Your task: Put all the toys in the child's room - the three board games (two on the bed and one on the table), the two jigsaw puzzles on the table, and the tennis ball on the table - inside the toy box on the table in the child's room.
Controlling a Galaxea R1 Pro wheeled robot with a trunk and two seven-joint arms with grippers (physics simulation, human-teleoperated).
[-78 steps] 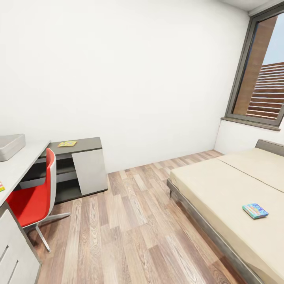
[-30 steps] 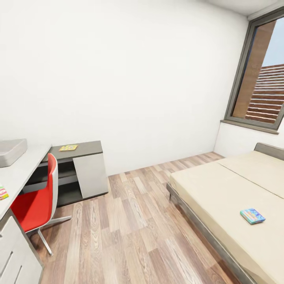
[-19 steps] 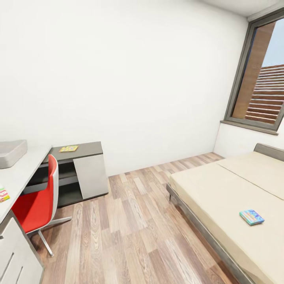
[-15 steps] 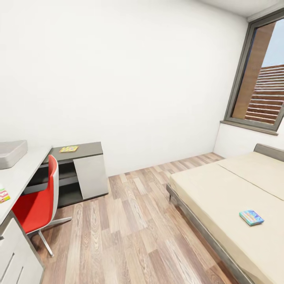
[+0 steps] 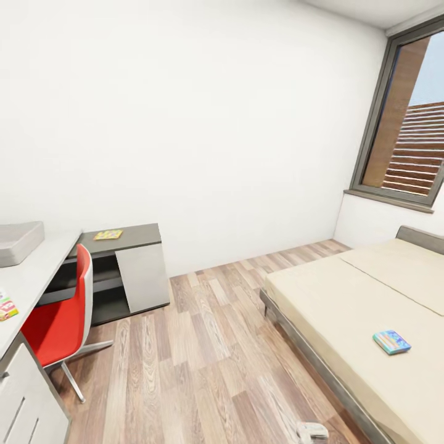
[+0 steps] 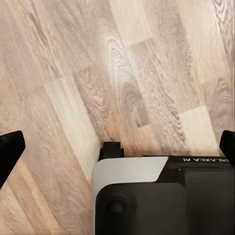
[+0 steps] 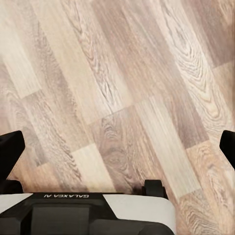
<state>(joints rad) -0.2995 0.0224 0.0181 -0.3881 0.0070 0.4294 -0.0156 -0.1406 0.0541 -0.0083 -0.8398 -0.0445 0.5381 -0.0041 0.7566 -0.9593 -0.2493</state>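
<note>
The robot is between pickups, out on the wood-plank floor [image 5: 203,345]; I judge the next move is to roll toward 4 o'clock, where a flat blue board game box [image 5: 391,341] lies on the beige bed [image 5: 345,308]. At 9 o'clock, the shallow light grey toy box [image 5: 18,242] on the pale grey worktop [image 5: 28,277] is cut off. Both wrist views face floor, each pair of jaws wide apart, empty.
</note>
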